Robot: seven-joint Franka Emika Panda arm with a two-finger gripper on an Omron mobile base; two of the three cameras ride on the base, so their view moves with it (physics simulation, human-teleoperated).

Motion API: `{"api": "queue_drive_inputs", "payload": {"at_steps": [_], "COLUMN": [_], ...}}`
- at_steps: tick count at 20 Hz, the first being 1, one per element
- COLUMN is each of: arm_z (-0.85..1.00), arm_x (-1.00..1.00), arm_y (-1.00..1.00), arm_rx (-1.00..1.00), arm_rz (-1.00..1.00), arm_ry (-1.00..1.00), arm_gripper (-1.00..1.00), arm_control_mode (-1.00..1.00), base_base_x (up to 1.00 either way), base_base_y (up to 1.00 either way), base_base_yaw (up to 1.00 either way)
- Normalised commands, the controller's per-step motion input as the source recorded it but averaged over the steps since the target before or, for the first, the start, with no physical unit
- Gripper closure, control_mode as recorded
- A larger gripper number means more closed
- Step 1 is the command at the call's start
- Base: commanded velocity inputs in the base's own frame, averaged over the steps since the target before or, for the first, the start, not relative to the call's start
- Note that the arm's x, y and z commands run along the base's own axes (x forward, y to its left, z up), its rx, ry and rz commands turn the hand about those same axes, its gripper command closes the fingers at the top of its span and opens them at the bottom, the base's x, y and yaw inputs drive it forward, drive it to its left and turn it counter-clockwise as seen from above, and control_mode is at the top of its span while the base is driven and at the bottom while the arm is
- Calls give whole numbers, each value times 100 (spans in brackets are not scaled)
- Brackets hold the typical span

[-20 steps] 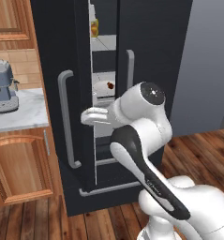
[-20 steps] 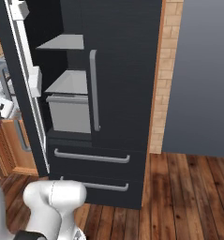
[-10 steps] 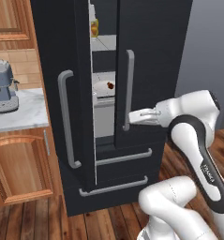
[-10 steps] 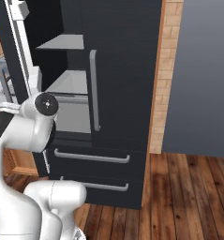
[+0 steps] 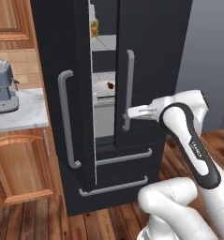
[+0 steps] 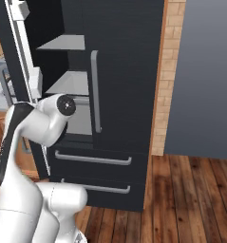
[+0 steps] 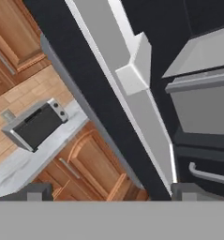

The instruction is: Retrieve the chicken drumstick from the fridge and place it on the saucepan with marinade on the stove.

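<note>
Since a second ago the arm has swung from the left door's handle across to the right, and the gripper (image 5: 128, 114) now is in front of the left door's open edge, its jaws spread wide and holding nothing. Seen from the hand, the two dark fingertips (image 7: 37, 192) straddle the edge of the left door (image 7: 92, 108), which stands ajar with its grey inner lining and a small door bin showing. Through the narrow gap between the two doors of the fridge (image 5: 151, 56) lies the chicken drumstick (image 5: 110, 85), a small reddish-brown lump on a white plate (image 5: 102, 87) on a grey shelf, up and to the left of the gripper. The open gap lies between the hand and the shelf. Higher in the gap sits a yellow-orange bottle (image 5: 94, 29). Below are two drawers (image 5: 123, 157) with bar pulls. Left of the fridge, a coffee machine (image 5: 2, 86) rests on a marble counter (image 5: 19, 112) over wooden cabinets (image 5: 19, 168); the hand view also shows a toaster oven (image 7: 36, 124) there.
</note>
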Motion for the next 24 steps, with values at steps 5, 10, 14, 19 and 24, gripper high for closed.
{"api": "queue_drive_inputs", "payload": {"at_steps": [5,10,14,19,24], "arm_z": [0,0,0,0,0], "arm_x": [82,87,68,59,47], "arm_y": [0,0,5,43,81], "arm_rx": [0,0,0,0,0], "arm_rz": [0,2,3,3,4], "arm_ry": [3,2,0,0,0], "arm_gripper": [-100,-100,-100,-100,-100], "arm_control_mode": [-100,-100,-100,-100,-100], "base_base_x": [0,0,0,0,0], "base_base_y": [0,0,0,0,0], "base_base_yaw": [0,0,0,0,0]}}
